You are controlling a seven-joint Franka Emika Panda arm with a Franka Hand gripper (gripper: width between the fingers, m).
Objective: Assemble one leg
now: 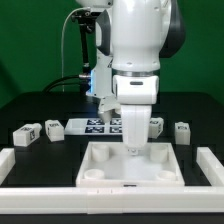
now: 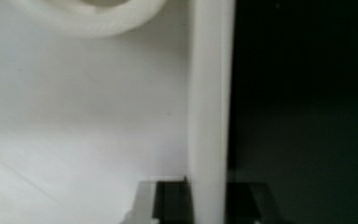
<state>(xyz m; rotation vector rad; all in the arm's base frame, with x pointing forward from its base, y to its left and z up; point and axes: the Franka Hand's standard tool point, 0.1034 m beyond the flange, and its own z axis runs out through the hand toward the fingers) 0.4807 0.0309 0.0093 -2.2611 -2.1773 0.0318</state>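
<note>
The large white square tabletop (image 1: 130,168) lies in front of the arm, underside up. My gripper (image 1: 133,148) reaches straight down onto its far wall. In the wrist view the tabletop's thin wall (image 2: 211,90) runs between my two dark fingers (image 2: 169,205), and the gripper (image 2: 211,192) looks shut on that wall. A round socket (image 2: 101,14) shows on the tabletop's inner face. Two small white tagged legs (image 1: 25,133) (image 1: 52,128) lie at the exterior view's left, and two more (image 1: 155,125) (image 1: 183,130) at its right, all apart from the gripper.
The marker board (image 1: 98,126) lies behind the tabletop, between the legs. White rails (image 1: 8,160) (image 1: 210,165) bound the black table at both sides and along the front (image 1: 100,200). A cable and stand rise at the back.
</note>
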